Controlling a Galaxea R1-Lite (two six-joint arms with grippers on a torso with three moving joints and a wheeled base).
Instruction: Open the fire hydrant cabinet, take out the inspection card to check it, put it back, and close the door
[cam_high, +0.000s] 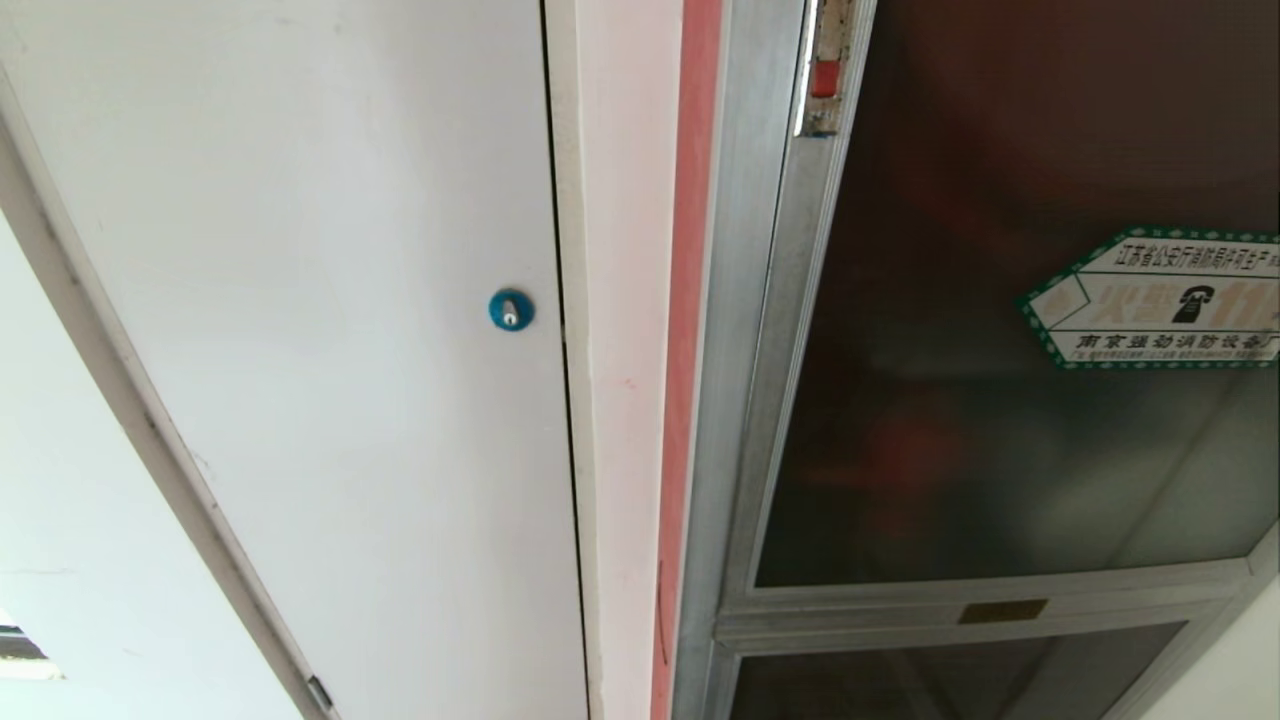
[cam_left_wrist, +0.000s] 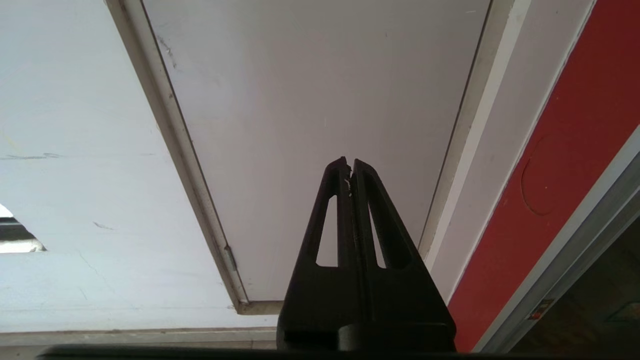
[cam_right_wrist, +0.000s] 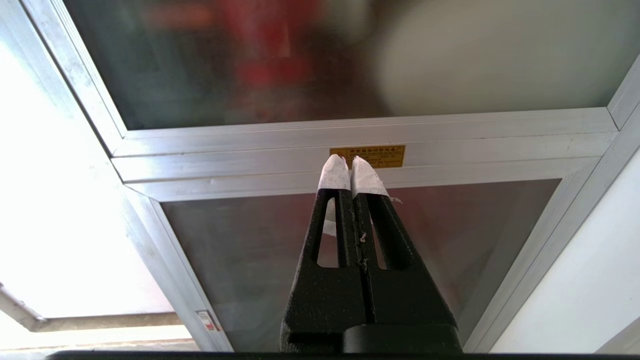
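Standing closed on the right of the head view: the fire hydrant cabinet (cam_high: 745, 420), tall, silver aluminium frame, red shapes showing dimly behind the dark glass

Filling the left of the same view: the plain white door (cam_high: 330, 330), lying shut beside the cabinet, with a pale wall strip and a red strip between them

Sitting shut in the cabinet frame: the door (cam_high: 960, 420) of tinted glass, its lower rail meeting the cross bar above the shorter lower glass panel (cam_right_wrist: 280, 250)

Sticking on the glass near the right edge of the head view: the green-bordered hexagonal sticker (cam_high: 1160, 298), showing a black telephone sign and printed characters, partly cut by the picture edge

Pointing toward the white door, without touching anything: the left claw (cam_left_wrist: 349, 163), black, clenched with both tips pressed together, grasping nothing

Pointing toward the cross bar of the cabinet, holding nothing: the right claw (cam_right_wrist: 348, 161), clenched too, its tips wrapped in white tape

Showing just behind those taped tips in the right wrist view: a small yellow nameplate (cam_right_wrist: 367, 155) on the cross bar

Sitting near the right edge of the white door: the blue round lock (cam_high: 511, 309)

Sitting high on the left stile of the glass door: the small red latch (cam_high: 825, 78)

Not showing anywhere: the inspection card; cannot tell its place behind the dark glass
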